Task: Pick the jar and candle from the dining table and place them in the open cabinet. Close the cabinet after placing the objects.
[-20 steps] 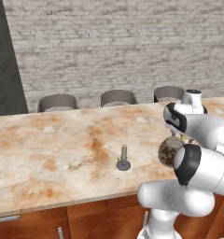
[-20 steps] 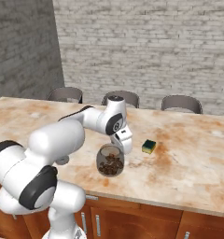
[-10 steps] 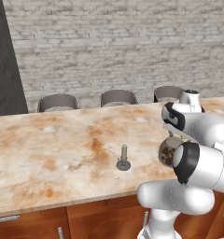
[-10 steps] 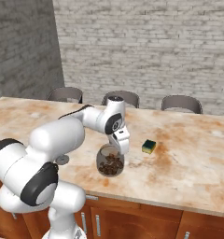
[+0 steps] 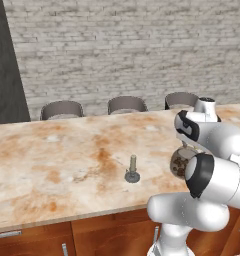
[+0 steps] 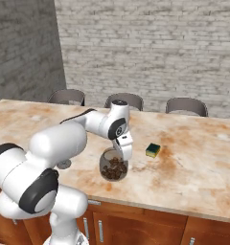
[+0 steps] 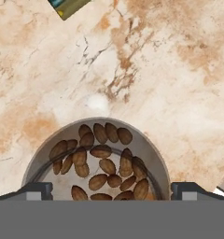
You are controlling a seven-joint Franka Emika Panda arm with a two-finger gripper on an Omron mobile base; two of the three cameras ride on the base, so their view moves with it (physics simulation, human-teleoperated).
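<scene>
Directly under the gripper point(image 7: 112, 189) sits the jar point(image 7: 99, 161), round glass with brown lumps inside, its rim between the two fingertips point(image 7: 37, 189), which stand wide apart on either side of it; nothing clamped, contact with the glass not clear. Jar rests on the dining table point(image 7: 170, 70), marbled beige-orange top. Just beyond the gripper, a small green-and-yellow block point(image 6: 153, 150) lies on the stone. In the left base view the candle point(image 5: 132, 169) stands upright on its dark dish, well apart from the gripper, off to the jar's left. Farthest, three grey chairs point(image 6: 126, 100) along the table's far edge, brick wall point(image 6: 150, 48) behind.
</scene>
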